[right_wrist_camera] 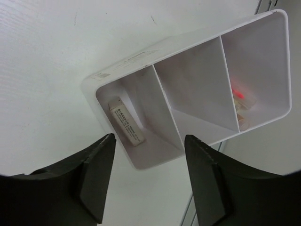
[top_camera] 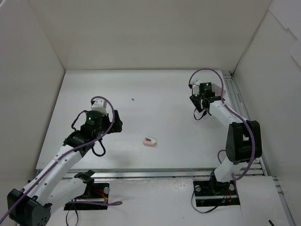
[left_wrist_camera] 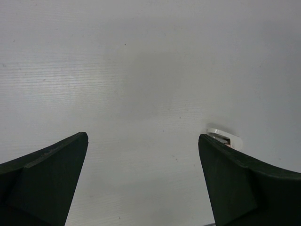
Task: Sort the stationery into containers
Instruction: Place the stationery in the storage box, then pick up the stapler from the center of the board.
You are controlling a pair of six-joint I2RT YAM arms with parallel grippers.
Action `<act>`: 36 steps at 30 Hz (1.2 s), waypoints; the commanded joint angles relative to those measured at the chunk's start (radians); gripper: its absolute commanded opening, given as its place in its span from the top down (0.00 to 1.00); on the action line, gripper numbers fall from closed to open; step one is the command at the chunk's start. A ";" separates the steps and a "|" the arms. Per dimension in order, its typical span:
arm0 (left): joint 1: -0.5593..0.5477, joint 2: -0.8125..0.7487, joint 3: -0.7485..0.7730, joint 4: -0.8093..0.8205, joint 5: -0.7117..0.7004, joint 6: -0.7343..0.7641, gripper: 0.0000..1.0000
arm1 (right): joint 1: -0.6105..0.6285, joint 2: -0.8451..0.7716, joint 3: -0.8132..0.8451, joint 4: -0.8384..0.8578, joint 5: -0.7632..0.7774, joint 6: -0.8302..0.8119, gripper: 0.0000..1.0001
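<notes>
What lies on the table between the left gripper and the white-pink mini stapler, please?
Only bare table: the top external view shows nothing between the left gripper and the mini stapler; the left wrist view agrees.

White-pink mini stapler sits alone on the table (top_camera: 164, 89). Left gripper (top_camera: 116, 122) is near it on the left, right gripper (top_camera: 201, 102) well off up-right, and a dark speck (top_camera: 133, 99) up-left.

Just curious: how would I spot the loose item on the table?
On the white table, midway between left arm and right arm, a small white-and-pink block lies alone. The other pieces sit inside the divided box by the right claw.
</notes>
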 commanded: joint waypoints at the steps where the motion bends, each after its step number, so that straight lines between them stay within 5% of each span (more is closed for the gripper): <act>1: -0.004 -0.021 0.034 0.046 -0.020 0.016 0.00 | 0.011 -0.078 -0.002 0.043 0.018 0.030 0.40; 5: -0.004 -0.043 0.023 0.046 -0.020 0.018 0.00 | 0.054 -0.167 -0.008 0.043 0.003 0.045 0.18; 6: -0.004 -0.049 0.020 0.048 -0.016 0.016 0.00 | 0.100 -0.199 -0.008 0.039 -0.021 0.056 0.02; 17: -0.004 -0.158 -0.012 0.014 0.019 0.023 0.00 | 0.442 -0.202 0.017 -0.116 -0.432 0.196 0.02; 26: -0.004 -0.238 -0.063 -0.006 0.045 0.013 0.00 | 0.689 -0.029 0.009 -0.119 -0.529 0.237 0.02; 36: -0.004 -0.288 -0.080 -0.044 0.046 -0.002 0.00 | 0.720 0.193 0.094 -0.106 -0.469 0.246 0.06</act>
